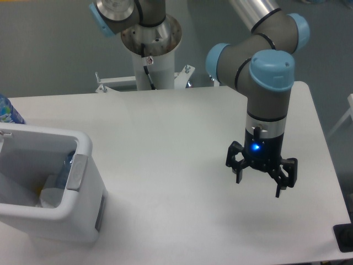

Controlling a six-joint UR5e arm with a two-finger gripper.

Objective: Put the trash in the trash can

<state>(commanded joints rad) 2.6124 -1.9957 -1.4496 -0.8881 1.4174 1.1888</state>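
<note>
My gripper [259, 186] hangs open and empty above the right part of the white table [165, 160]. The white boxy trash can [83, 149] stands at the left front, with a grey patch on its right rim. Inside it I see a pale shape, a bit of yellow and a bluish clear thing against the right wall, too unclear to name. The crumpled wrapper and the pink-purple labelled bottle do not show on the table.
A blue-labelled bottle [8, 110] pokes in at the left edge behind the bin. The robot's base column [151, 49] stands at the table's back. A dark object [345, 237] sits at the right front corner.
</note>
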